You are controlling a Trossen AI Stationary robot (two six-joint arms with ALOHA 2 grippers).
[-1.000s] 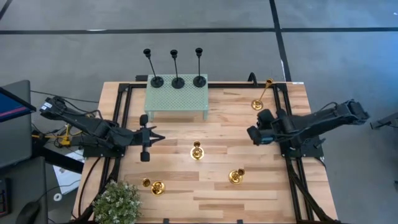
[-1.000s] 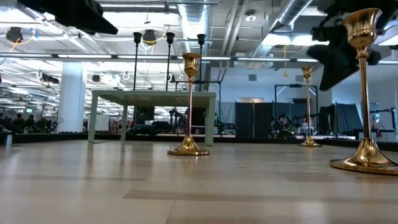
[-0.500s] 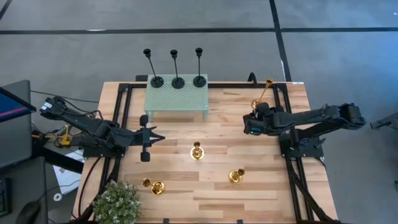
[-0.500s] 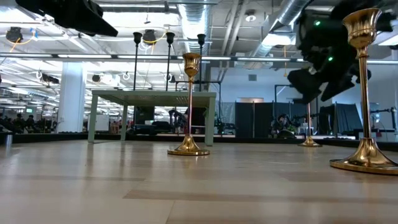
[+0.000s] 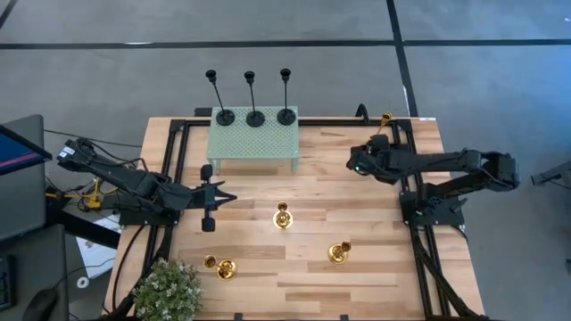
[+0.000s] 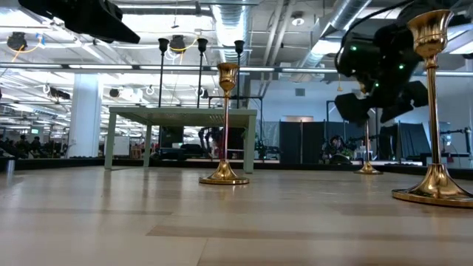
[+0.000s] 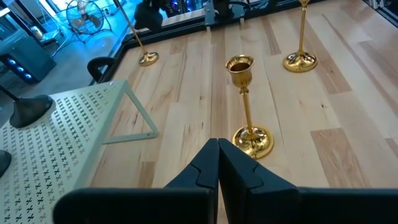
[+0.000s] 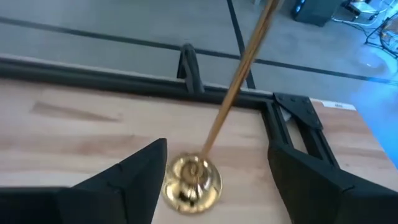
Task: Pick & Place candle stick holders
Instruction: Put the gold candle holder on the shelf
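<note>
Seven candle stick holders show up in the overhead shot, and the right gripper [image 5: 360,163] is the one doing stuff. Its fingers [image 8: 134,177] are spread wide with nothing clamped between them, and the tall gold holder [image 8: 202,168] by the table's far right corner sits just ahead of the claw, its round base lined up with the gap between the fingers but not inside it as far as I can tell. That holder's thin stem slants up and away from the claw in the wrist shot. From table height the same claw [image 6: 367,103] hangs up off the wood, right in front of that far gold stem. Nearer than the claw, toward the middle of the table [image 5: 312,267], stands another gold holder [image 5: 283,216], a third one [image 5: 339,252] nearer still, and the fourth gold one [image 5: 220,266] way off on the opposite side by a little green plant [image 5: 168,290]. Three black holders [image 5: 253,105] stand in a row on the pale green perforated stand [image 5: 254,143], off to the claw's side along the far edge. The left gripper [image 5: 210,195] just waits over the left side, fingers pressed together, holding nothing.
</note>
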